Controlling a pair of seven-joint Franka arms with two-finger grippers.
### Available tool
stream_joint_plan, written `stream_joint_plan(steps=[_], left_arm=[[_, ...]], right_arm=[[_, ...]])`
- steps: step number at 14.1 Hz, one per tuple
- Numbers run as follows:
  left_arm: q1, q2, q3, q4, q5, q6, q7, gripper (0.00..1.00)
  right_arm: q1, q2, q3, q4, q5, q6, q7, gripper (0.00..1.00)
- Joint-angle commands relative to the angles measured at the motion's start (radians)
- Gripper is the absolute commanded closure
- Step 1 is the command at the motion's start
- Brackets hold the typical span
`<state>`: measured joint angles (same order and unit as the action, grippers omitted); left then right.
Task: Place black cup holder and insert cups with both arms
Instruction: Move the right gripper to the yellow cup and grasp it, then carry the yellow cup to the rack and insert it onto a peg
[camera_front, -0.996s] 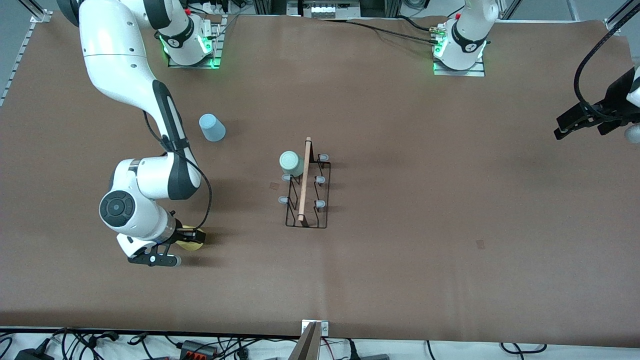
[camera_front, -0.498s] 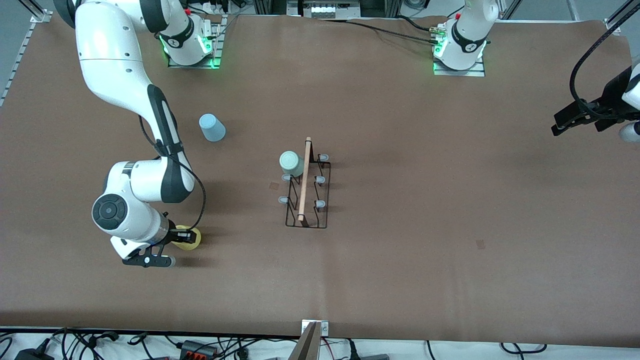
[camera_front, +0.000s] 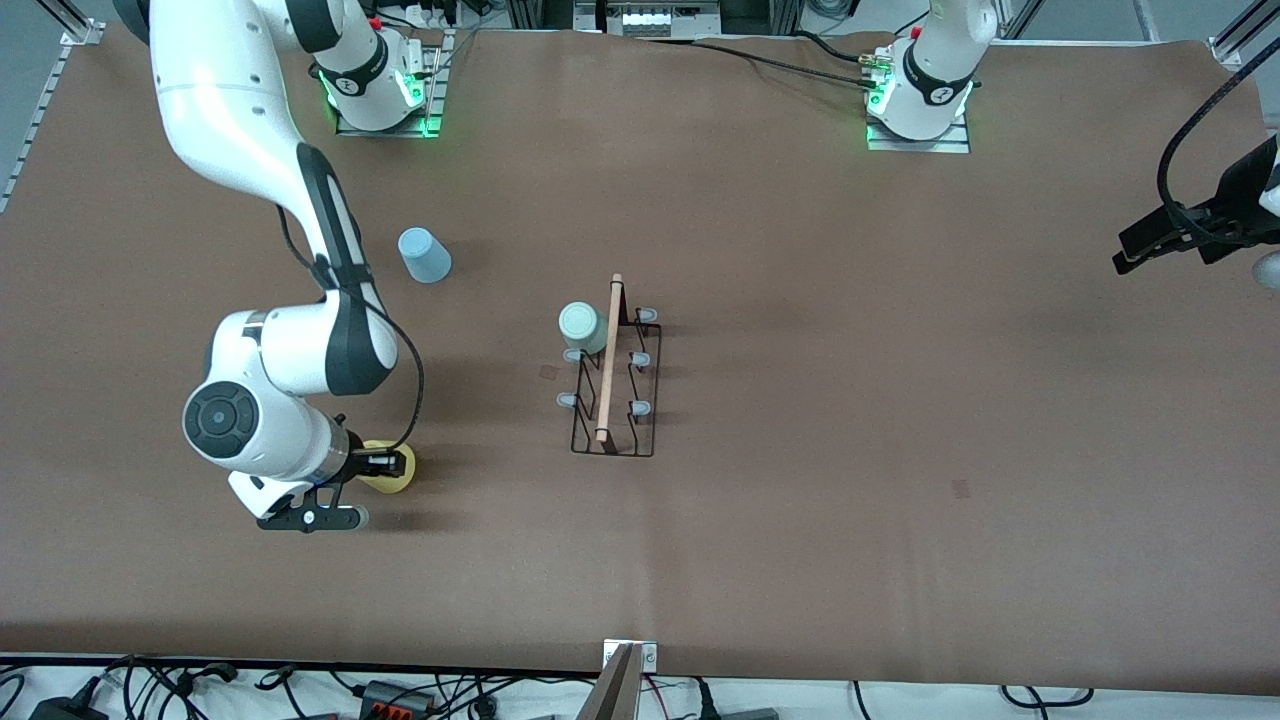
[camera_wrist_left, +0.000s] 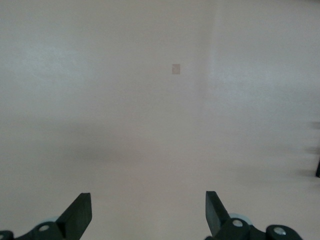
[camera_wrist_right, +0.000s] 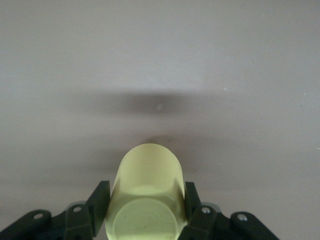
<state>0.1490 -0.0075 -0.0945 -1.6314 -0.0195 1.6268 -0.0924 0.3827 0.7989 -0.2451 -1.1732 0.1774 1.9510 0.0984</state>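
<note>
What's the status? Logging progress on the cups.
Right end effector shut on yellow cup. Left end effector open, waiting at table edge. Green cup on holder; blue cup loose.

Even overhead light, soft shadows — left wrist view pale, washed-out, hazy.

high front camera facing robots, right wrist camera close above table (camera_front: 800, 300), left one higher

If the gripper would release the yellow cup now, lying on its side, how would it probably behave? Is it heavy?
The yellow cup, clamped between the right gripper fingers, is round-walled, so on its side it would likely roll, probably curving since it tapers slightly. It looks thin, plain plastic, so probably light and easily nudged. Its smooth wall may slip under a loose grip.
</note>
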Motion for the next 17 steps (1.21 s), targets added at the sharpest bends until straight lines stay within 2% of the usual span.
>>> stream_joint_plan(steps=[1,4,9,11,17], left_arm=[[0.015,0.000,-0.002,0.002,-0.040,0.004,0.026,0.00],[0.015,0.001,-0.002,0.002,-0.040,0.004,0.026,0.00],[0.015,0.001,-0.002,0.001,-0.040,0.004,0.028,0.00],[0.015,0.001,-0.002,0.002,-0.040,0.004,0.028,0.00],[0.015,0.001,-0.002,0.001,-0.037,0.002,0.028,0.00]], right_arm=[[0.057,-0.018,0.003,0.142,0.002,-0.122,-0.003,0.79],[0.128,-0.020,0.001,0.149,0.101,-0.123,0.163,0.79],[0.212,-0.020,0.004,0.147,0.149,-0.127,0.470,0.79],[0.219,-0.020,0.004,0.147,0.198,-0.129,0.515,0.79],[0.254,-0.009,0.000,0.145,0.192,-0.098,0.572,0.78]])
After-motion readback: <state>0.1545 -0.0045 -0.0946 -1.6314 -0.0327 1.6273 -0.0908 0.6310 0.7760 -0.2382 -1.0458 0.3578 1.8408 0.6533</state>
